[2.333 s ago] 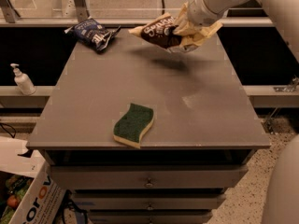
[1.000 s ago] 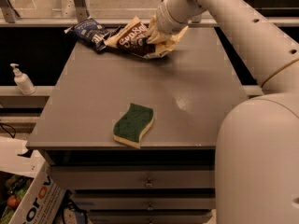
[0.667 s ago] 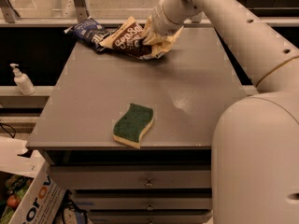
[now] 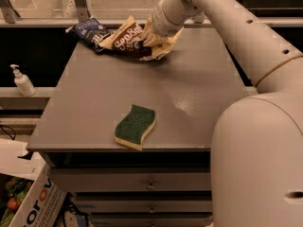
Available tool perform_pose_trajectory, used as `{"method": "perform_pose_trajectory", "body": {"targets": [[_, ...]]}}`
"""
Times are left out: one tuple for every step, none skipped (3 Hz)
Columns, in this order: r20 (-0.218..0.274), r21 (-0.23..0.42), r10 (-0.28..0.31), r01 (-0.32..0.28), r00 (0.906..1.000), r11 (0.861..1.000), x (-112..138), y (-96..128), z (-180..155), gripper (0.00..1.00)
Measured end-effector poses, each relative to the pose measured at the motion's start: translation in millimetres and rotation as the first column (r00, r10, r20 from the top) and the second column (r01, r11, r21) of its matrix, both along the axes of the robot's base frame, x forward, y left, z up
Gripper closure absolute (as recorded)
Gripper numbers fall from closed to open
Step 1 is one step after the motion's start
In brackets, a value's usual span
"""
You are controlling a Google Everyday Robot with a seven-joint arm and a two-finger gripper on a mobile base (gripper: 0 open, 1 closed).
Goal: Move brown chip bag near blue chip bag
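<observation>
The brown chip bag [image 4: 131, 40], tan with a dark panel and white "Sea Salt" script, lies at the far side of the grey table [image 4: 118, 93], its left end touching the blue chip bag [image 4: 91, 32]. The blue bag is small and dark navy, at the table's far left corner. My gripper [image 4: 152, 38] is at the brown bag's right end, opening to release it, with the arm reaching in from the upper right.
A green-and-yellow sponge [image 4: 135, 126] lies near the table's front edge. A white pump bottle [image 4: 22, 81] stands on a ledge to the left. My arm's large shell [image 4: 258, 141] fills the right foreground. A cardboard box [image 4: 28, 202] sits on the floor at lower left.
My gripper has carried the brown chip bag leftward across the far side of the table until it rests against the blue bag. The sponge has not moved.
</observation>
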State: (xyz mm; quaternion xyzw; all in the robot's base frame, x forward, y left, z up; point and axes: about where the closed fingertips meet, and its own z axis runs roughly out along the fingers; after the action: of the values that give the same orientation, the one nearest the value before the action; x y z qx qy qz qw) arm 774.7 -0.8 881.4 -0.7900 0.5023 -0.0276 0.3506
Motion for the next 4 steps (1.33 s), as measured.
{"method": "perform_pose_trajectory", "body": {"targets": [[-0.005, 0.002, -0.001, 0.001, 1.0, 1.0, -1, -1, 0, 0.36], [-0.006, 0.003, -0.002, 0.002, 1.0, 1.0, -1, -2, 1, 0.13], [-0.011, 0.009, -0.004, 0.004, 0.9999, 1.0, -3, -4, 3, 0.0], [-0.025, 0.045, -0.017, 0.019, 0.9995, 0.999, -7, -13, 11, 0.0]]}}
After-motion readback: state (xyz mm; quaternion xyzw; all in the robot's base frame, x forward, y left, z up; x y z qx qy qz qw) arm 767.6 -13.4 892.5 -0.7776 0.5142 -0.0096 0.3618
